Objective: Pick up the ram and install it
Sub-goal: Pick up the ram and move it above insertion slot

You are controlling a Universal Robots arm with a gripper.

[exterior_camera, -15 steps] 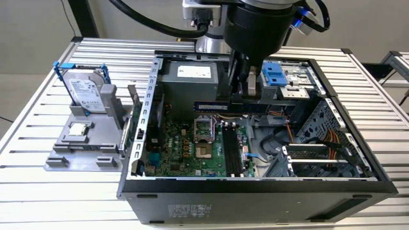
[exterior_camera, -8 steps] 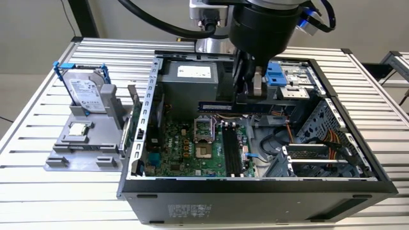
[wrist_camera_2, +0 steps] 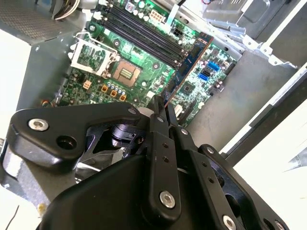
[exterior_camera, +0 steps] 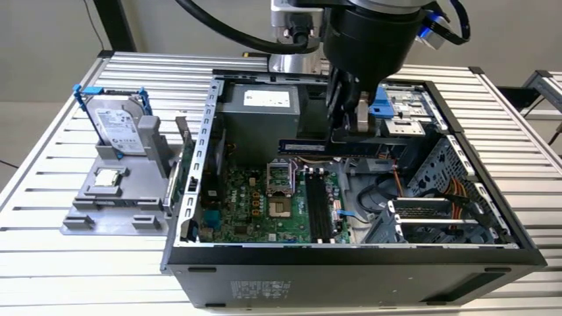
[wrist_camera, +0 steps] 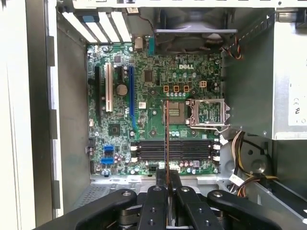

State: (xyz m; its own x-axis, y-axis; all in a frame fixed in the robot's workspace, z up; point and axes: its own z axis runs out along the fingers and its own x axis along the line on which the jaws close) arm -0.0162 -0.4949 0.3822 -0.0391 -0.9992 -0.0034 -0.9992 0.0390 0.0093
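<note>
1. Case (exterior_camera: 351, 276) of a computer is laid open on the desk (exterior_camera: 52, 263); a green motherboard (exterior_camera: 263, 204), a grey power supply (exterior_camera: 259, 122) and bundled cables (exterior_camera: 439, 191) are housed inside it.
2. Long black slots (exterior_camera: 318, 207) are seen on the motherboard, just beside a processor socket (exterior_camera: 279, 178).
3. At the exterior view's left, an upright hard drive (exterior_camera: 118, 128) and a small square chip (exterior_camera: 105, 176) are carried by a grey holder (exterior_camera: 114, 204) on the desk.
4. The ram (exterior_camera: 303, 146) is held level above the case, over the motherboard and apart from the slots. Part of its middle is hidden behind the fingers in the exterior view.
5. In the first wrist view the ram (wrist_camera: 166, 134) is seen edge-on, as a thin line only; in the second wrist view its blue face (wrist_camera_2: 192, 62) is partly cut off.
6. The jaws are closed on the ram, which is pinched by its two flat faces.
</note>
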